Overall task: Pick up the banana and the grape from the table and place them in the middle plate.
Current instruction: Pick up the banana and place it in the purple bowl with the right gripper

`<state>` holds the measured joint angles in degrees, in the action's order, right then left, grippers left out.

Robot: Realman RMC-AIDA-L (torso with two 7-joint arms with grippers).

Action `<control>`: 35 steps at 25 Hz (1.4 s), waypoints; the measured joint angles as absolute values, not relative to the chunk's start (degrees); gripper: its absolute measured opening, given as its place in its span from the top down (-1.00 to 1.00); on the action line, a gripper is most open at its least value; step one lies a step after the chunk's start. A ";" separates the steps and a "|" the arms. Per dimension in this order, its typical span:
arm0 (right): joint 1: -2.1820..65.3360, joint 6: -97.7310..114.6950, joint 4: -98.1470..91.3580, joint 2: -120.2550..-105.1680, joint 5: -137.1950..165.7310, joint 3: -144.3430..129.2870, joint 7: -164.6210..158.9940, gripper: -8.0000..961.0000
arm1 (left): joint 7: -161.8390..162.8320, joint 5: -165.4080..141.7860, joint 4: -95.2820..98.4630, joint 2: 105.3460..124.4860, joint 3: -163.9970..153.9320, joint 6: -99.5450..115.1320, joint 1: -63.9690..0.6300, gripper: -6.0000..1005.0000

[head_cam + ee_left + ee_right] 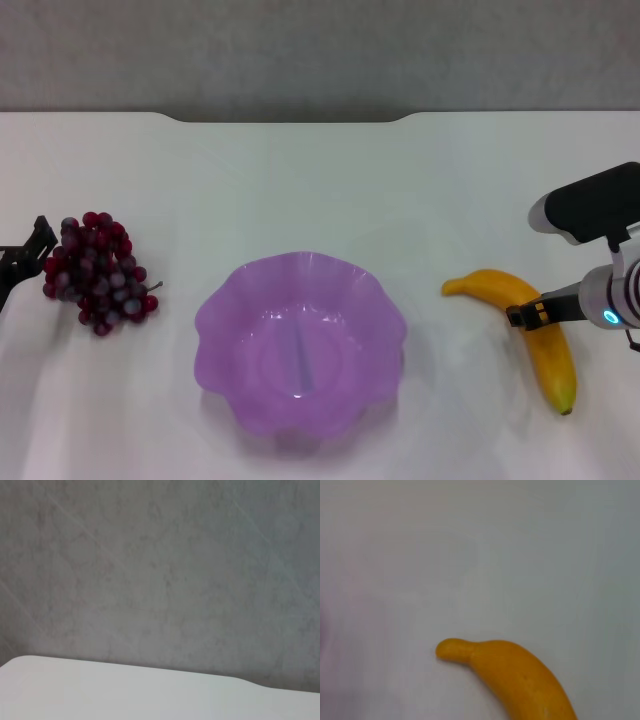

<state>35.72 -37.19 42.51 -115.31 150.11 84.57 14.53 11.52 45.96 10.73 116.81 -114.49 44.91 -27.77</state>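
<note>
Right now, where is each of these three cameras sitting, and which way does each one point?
Head view: on the robot's head, looking forward and down at the white table, the translucent purple scalloped plate, the dark red grape bunch and the long yellow banana; left gripper beside the grapes, right gripper at the banana.
Left wrist view: on the left wrist, facing the table's far edge and a grey wall; no robot parts visible.
Right wrist view: on the right wrist, looking at the banana; no fingers visible.
Shared: head and right wrist views both show the banana.
</note>
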 joint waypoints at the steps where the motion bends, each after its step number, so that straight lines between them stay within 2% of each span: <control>1: 35.58 -37.17 42.79 -115.32 150.11 84.43 14.48 -0.12 | 11.52 45.96 10.71 116.81 -114.46 44.91 -27.78 -0.76; 2: 35.34 -37.14 43.35 -115.31 150.11 84.34 14.44 -0.05 | 11.52 45.96 10.69 116.81 -114.44 44.91 -27.78 -0.76; 5: 32.58 -37.27 48.96 -115.31 150.12 84.07 14.43 -0.05 | 11.46 45.96 10.66 116.81 -114.43 44.91 -27.76 -0.76; 12: 21.01 -37.44 70.91 -115.02 148.39 83.21 15.35 -0.05 | 11.33 45.96 10.55 116.77 -114.26 44.92 -27.60 -0.76; 15: 19.12 -35.92 74.44 -115.00 141.64 82.81 20.02 -0.05 | 11.27 45.97 10.54 116.76 -114.26 44.91 -27.60 -0.76; 22: 20.78 -31.50 71.98 -115.03 127.43 79.90 30.75 -0.05 | 11.21 45.97 10.69 116.80 -114.59 44.91 -27.74 -0.76; 35: 27.69 -25.23 64.71 -115.24 122.10 67.65 31.20 -0.06 | 11.11 45.97 10.75 116.91 -114.61 43.69 -28.49 -0.76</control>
